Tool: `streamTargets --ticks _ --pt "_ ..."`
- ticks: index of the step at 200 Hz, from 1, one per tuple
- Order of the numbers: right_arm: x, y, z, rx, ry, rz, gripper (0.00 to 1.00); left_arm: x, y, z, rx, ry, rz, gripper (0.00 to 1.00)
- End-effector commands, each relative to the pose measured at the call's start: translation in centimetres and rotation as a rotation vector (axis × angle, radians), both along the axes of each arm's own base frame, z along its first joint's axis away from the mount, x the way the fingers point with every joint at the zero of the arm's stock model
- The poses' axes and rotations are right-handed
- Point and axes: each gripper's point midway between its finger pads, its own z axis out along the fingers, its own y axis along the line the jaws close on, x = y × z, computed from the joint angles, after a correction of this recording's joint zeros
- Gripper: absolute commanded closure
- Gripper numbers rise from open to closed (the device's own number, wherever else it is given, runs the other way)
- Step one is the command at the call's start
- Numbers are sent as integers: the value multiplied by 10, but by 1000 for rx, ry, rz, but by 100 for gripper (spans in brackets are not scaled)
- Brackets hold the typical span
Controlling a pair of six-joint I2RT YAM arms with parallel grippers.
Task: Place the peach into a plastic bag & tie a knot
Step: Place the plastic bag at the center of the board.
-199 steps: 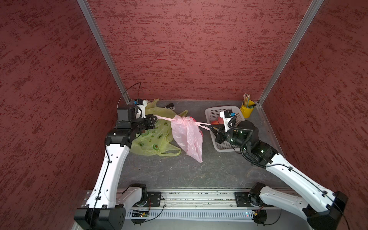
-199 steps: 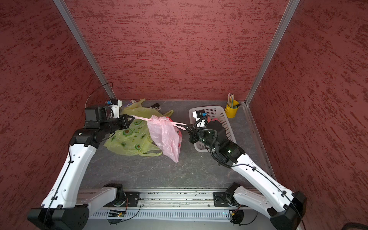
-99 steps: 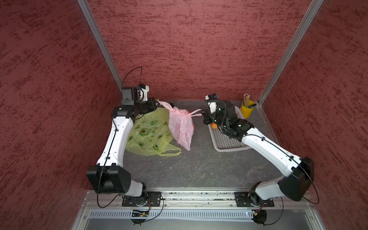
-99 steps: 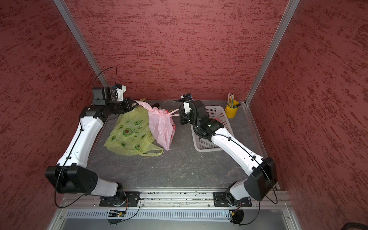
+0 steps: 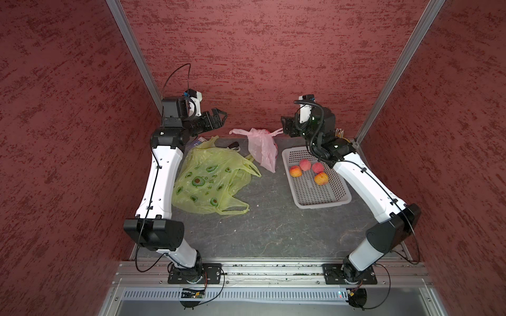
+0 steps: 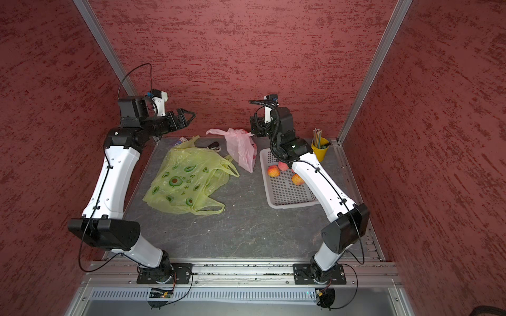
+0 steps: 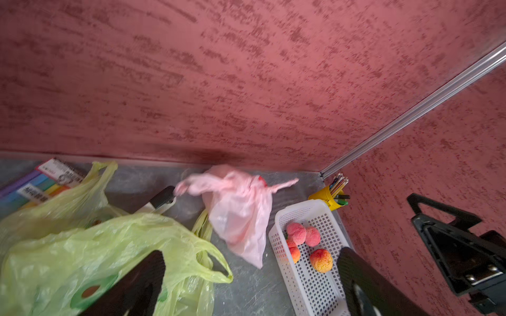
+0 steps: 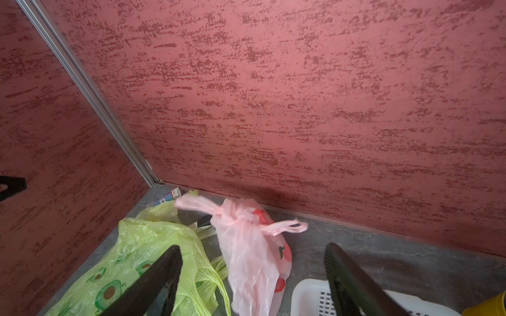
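Observation:
The pink plastic bag (image 5: 262,149) (image 6: 242,149) is at the back middle of the table, its two handles tied in a knot (image 8: 227,216) and sticking out sideways. It looks blurred in both wrist views. The peach inside is hidden; the red marks on the bag may be print. My left gripper (image 5: 221,117) (image 7: 250,262) is raised to the left of the bag, open and empty. My right gripper (image 5: 284,127) (image 8: 253,250) is raised to its right, also open and empty. Neither touches the bag.
A white basket (image 5: 339,201) at the right holds several peaches (image 5: 306,165). A green avocado-print bag (image 5: 210,180) lies spread at the left. A yellow pencil cup (image 6: 319,147) stands in the back right corner. A coloured pack (image 7: 35,183) lies back left.
Both arms have risen and pulled back toward the rear wall. Both grippers have opened and let go of the pink bag's handles, and the bag has dropped between them.

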Motion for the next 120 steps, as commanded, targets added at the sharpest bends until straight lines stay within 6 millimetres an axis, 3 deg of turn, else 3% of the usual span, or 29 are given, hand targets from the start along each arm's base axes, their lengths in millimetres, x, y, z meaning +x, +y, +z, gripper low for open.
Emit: streamTargets --ticks 1,24,63,74,81,120 --pt "-12 -4 -10 -15 20 10 17 -15 14 -33 44 74 63 0" --pt "-22 -4 -30 -7 53 33 20 -36 14 -79 43 155 85 0" --pt "-47 -2 -77 41 150 103 23 -78 -5 -191 108 375 71 3" --pt "-52 0 -101 52 197 114 23 -88 -10 -219 136 430 70 4" --pt "-61 -2 -99 73 193 127 23 -93 -15 -235 155 460 65 4" --pt "-82 5 -139 119 282 198 30 -97 -23 -284 215 551 61 6"
